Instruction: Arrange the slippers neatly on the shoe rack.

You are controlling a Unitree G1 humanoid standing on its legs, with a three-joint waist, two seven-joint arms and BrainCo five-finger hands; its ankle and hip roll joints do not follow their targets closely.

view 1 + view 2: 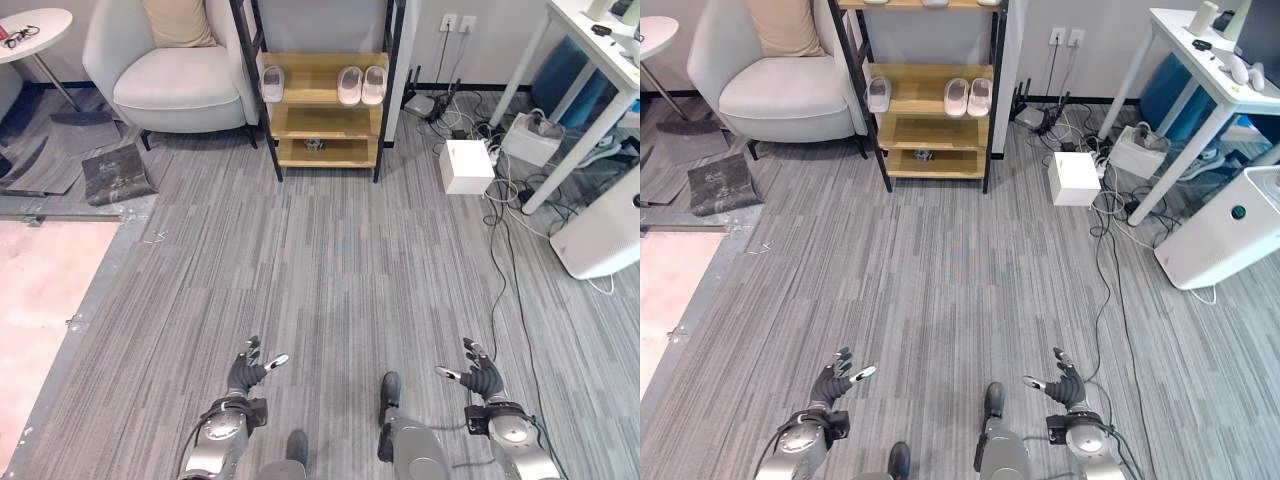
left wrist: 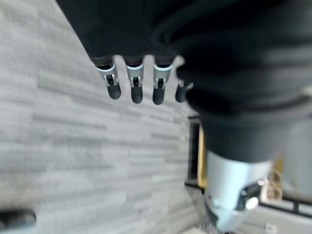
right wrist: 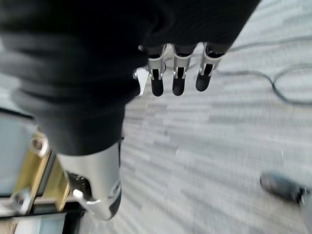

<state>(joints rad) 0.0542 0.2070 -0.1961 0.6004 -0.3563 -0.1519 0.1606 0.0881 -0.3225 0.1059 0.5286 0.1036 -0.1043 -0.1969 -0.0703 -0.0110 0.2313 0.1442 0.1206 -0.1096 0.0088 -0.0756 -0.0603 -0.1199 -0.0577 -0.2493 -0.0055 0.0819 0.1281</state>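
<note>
Slippers are sitting on the wooden shoe rack (image 1: 325, 120) across the room: a pale pink pair (image 1: 361, 85) side by side toward the right end of a shelf, touching each other, toes pointing to the wall, and a single greyish slipper (image 1: 272, 83) lying alone at the left end of the same shelf, well apart from the pair. The right eye view is catching a higher shelf (image 1: 922, 4) of the rack with more items on it, too cut off to identify. Down low in both eye views, the left robot hand (image 1: 247, 368) and right robot hand (image 1: 477, 372) are hovering over the floor, fingers spread apart and holding nothing; the wrist views are showing the same straight fingers (image 2: 135, 84) from well above the floor, with the rack's wood just visible past each thumb. Grey plank floor (image 1: 330, 270) is stretching between the robot and the rack. A light armchair (image 1: 170, 70) is standing just left of the rack, and a white box (image 1: 466, 165), tangled cables (image 1: 505, 200) and a white surface (image 1: 590, 50) are filling the right side.
</note>
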